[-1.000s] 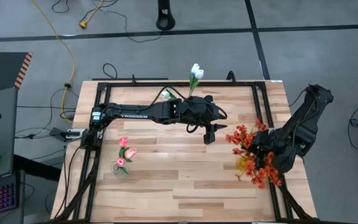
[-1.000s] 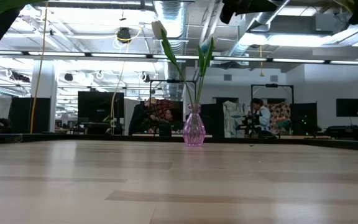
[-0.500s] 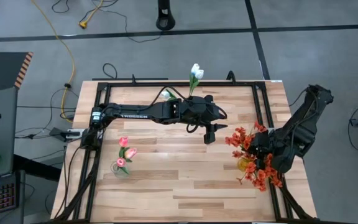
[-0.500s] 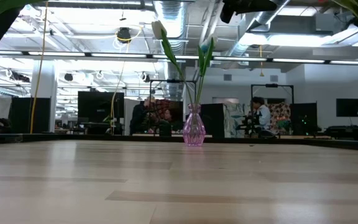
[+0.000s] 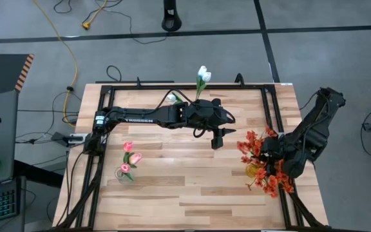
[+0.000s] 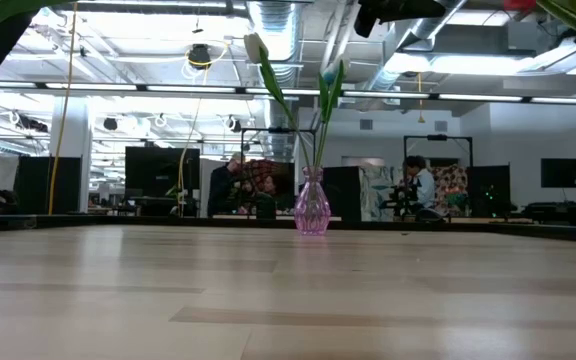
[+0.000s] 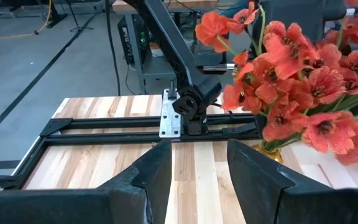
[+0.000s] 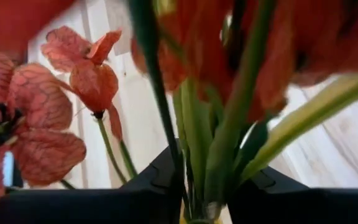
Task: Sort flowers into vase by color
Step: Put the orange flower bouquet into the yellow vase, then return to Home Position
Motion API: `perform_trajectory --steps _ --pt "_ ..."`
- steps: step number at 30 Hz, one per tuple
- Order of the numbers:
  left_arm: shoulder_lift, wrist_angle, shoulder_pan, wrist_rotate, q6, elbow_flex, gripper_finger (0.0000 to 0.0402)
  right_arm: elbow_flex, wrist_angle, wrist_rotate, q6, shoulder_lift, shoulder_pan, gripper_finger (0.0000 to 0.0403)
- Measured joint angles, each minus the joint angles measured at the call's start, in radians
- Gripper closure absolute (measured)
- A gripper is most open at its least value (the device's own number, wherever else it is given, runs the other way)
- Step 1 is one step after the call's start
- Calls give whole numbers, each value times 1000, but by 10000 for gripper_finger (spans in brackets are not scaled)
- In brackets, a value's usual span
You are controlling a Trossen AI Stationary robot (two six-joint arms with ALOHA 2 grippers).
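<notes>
Where the high view looks down, the red-orange flowers stand at the tabletop's 3 o'clock edge, the right gripper among them; the left gripper hovers mid-table over bare wood. Left wrist view: its fingers are parted and empty. Right wrist view: green stems pass between dark fingers; whether they pinch, I cannot tell.
</notes>
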Motion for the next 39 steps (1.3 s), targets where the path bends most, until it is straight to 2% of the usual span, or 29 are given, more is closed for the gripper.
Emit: perform_trajectory --steps 5,10,20,26,39 --pt "0 0 0 0 0 0 258 0 -6 -97 -1 -40 0 251" --pt "0 0 0 0 0 0 258 0 -7 -155 2 -74 0 245" --pt "0 0 0 1 0 0 258 0 -7 -168 1 -143 0 255" --pt "0 0 0 1 0 0 258 1 -22 -232 2 -195 0 257" --pt "0 0 0 0 0 0 258 1 -27 -239 1 -323 0 258"
